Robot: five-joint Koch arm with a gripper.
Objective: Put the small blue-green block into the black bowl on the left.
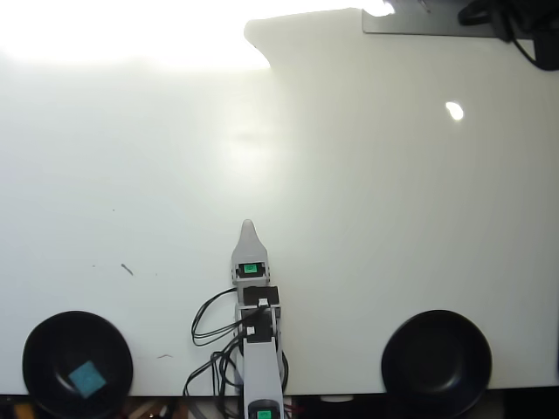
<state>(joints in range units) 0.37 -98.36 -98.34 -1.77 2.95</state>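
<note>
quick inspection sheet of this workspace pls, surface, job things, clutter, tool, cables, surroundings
surface: white table, strong glare along the top edge, a few small dark marks at lower left of the overhead view
job's things: small teal square block lies inside the round glossy black bowl at lower left; the twin black bowl at lower right holds nothing visible
clutter: nothing seen
tool: the tool points up the picture from the bottom centre, only one tip shows, open or shut cannot be told, holds nothing visible
cables: black cable loops beside the arm's base
surroundings: dark equipment at the top right corner
</note>
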